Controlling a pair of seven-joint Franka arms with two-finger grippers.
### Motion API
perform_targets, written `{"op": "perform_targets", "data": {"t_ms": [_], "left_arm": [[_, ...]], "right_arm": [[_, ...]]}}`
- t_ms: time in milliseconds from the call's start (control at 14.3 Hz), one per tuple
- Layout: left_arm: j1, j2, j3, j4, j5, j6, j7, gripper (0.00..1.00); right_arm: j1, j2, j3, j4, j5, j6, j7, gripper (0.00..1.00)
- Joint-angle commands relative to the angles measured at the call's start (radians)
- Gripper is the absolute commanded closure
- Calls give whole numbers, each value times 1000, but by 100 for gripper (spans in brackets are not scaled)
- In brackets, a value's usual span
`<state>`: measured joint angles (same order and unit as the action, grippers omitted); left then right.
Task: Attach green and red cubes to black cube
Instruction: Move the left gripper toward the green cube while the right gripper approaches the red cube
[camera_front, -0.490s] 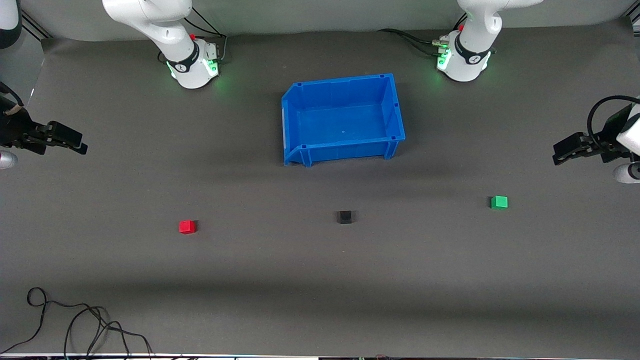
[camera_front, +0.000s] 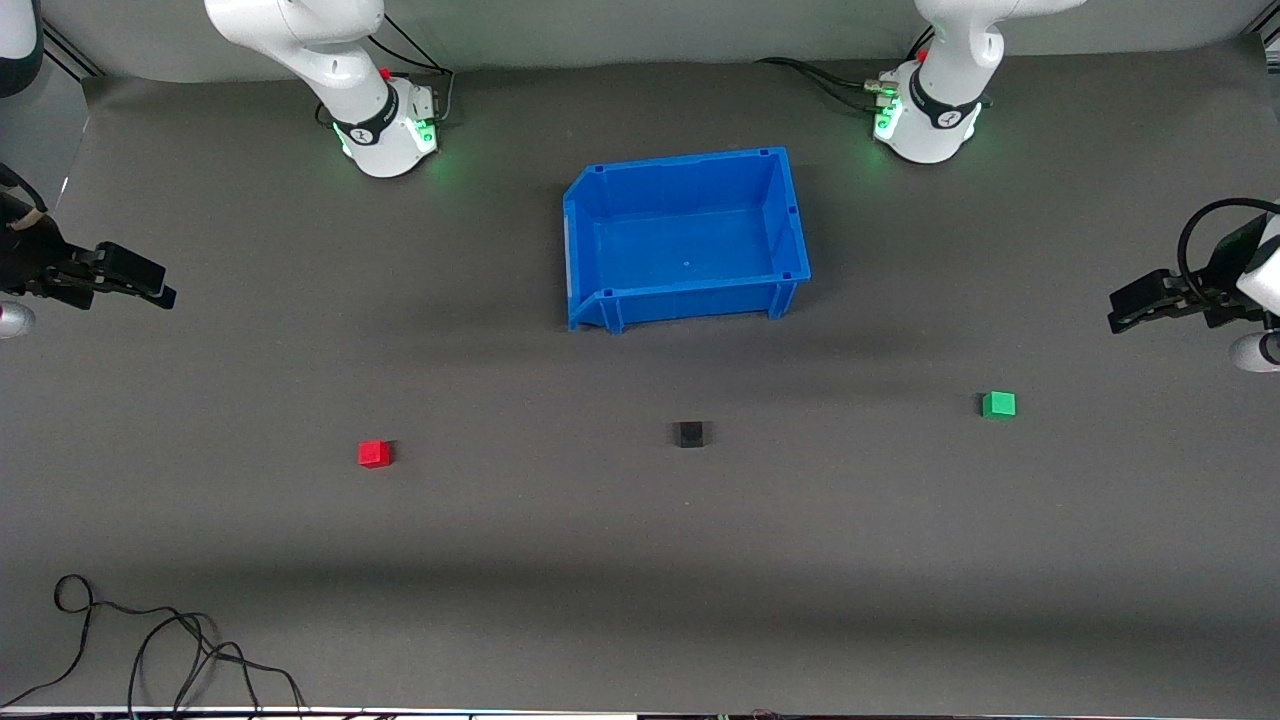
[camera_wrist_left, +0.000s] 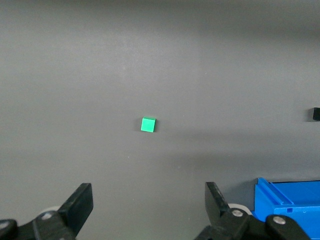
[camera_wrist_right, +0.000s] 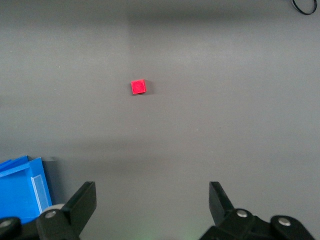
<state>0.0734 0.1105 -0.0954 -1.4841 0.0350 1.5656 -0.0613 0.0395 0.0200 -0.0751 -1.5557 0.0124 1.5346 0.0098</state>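
Grey matting (camera_front: 640, 600) covers the whole table, and both arms hang above its ends with nothing in hand. In the left wrist view the left gripper (camera_wrist_left: 149, 210) has its jaws spread wide and empty over bare mat, with the green cube (camera_wrist_left: 148, 124) ahead of it; the right wrist view shows the same of the right gripper (camera_wrist_right: 152, 207), jaws wide apart and the red cube (camera_wrist_right: 138, 87) ahead.

Seen from the front, the left gripper (camera_front: 1135, 305) is over the mat at its own end of the table and the right gripper (camera_front: 150, 285) over the other end. The green cube (camera_front: 998, 404), black cube (camera_front: 689, 434) and red cube (camera_front: 374, 454) lie in a loose row, well apart from one another, all nearer the front camera than the blue bin (camera_front: 590, 250). The black cube sits between the two coloured ones, in front of the bin.

The cubes are small and likely light, so a descent slightly off centre could nudge one away or tip it. Pressing a coloured cube against the unheld black one may simply push it along the mat. If both arms meet at the middle, their grippers could clash.

Room is generous: bare mat surrounds every cube, and the loose cable (camera_front: 150, 650) lies far off at the near edge.
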Motion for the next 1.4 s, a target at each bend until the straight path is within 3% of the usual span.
{"op": "perform_targets", "data": {"t_ms": [0, 280, 630, 910, 1120, 1330], "left_arm": [[40, 9, 0, -27, -27, -1, -8, 0], [114, 17, 0, -116, -112, 80, -5, 0], [92, 116, -3, -171, 18, 209, -18, 0], [82, 132, -3, -345, 37, 426, -23, 0], [63, 205, -6, -360, 63, 470, -5, 0], [48, 268, -7, -363, 135, 493, 14, 0]], "right_arm": [[-9, 15, 8, 28, 17, -7, -4, 0], [-10, 17, 6, 31, 27, -4, 50, 0], [-13, 67, 5, 106, 29, -11, 566, 0], [-16, 100, 5, 112, 35, -13, 1017, 0], [-20, 123, 3, 112, 109, -10, 1344, 0], [-21, 159, 3, 108, 142, -7, 1417, 0]]}}
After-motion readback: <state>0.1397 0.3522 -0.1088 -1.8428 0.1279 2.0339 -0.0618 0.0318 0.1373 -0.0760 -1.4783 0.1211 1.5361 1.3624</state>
